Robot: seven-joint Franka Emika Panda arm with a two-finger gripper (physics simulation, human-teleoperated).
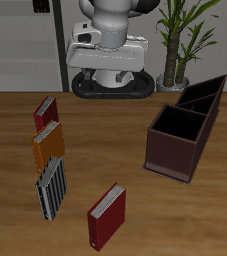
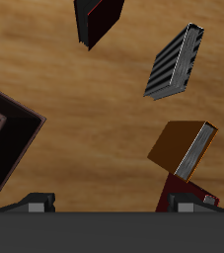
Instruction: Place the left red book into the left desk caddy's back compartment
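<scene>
Wooden tabletop (image 1: 115, 140) is lying mostly bare as I am holding the end effector (image 2: 112, 203) high, jaws looking spread and carrying nothing. I am judging this as the opening approach. Seen from the exterior camera, the left red book (image 1: 107, 216) is lying at six o'clock near the front edge, the left desk caddy (image 1: 185, 130) at three o'clock. Next I am needing to descend onto that book.
</scene>
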